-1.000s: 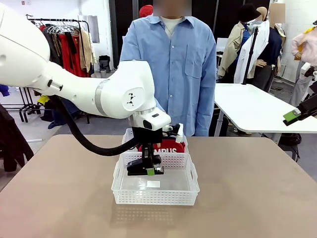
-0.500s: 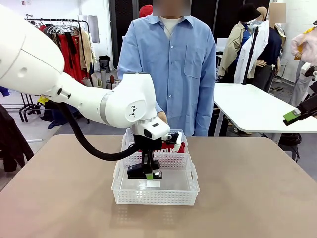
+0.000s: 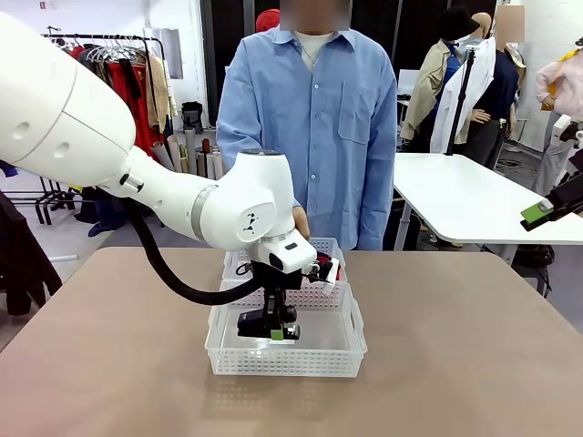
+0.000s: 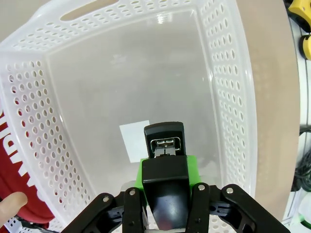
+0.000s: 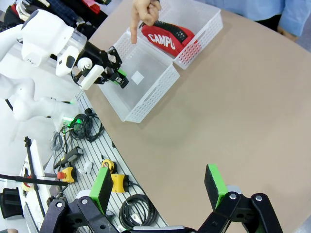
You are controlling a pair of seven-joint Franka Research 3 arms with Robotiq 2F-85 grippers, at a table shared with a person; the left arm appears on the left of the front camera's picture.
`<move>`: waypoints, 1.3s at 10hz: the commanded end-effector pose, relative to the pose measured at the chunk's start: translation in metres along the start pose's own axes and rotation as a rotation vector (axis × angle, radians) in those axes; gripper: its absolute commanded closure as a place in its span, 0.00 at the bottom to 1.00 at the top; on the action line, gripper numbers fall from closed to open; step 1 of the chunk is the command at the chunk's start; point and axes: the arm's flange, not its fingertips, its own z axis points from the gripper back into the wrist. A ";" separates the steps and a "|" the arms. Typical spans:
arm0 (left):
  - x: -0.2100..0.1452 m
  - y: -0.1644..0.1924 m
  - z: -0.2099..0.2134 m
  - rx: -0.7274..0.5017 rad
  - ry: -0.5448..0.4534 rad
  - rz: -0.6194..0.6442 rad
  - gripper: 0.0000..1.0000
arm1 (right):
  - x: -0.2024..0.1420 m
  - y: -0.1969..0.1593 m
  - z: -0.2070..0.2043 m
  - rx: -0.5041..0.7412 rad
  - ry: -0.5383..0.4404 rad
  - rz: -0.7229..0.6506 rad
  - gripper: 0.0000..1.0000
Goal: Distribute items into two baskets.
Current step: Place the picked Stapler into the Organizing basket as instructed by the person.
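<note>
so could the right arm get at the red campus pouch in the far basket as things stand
Probably not cleanly. The right gripper is open and free, but the left gripper, shut on the stapler, hangs over the near basket, and the person's hand is at the red pouch.

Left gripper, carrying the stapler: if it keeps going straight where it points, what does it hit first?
Probably the bare floor of the nearer white perforated plastic basket, near its white sticker. The left gripper is shut on the black stapler; depth unclear.
</note>
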 end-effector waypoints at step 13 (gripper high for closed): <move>-0.006 0.006 -0.003 -0.031 -0.030 0.019 0.00 | 0.004 0.001 0.002 0.003 0.005 0.005 0.00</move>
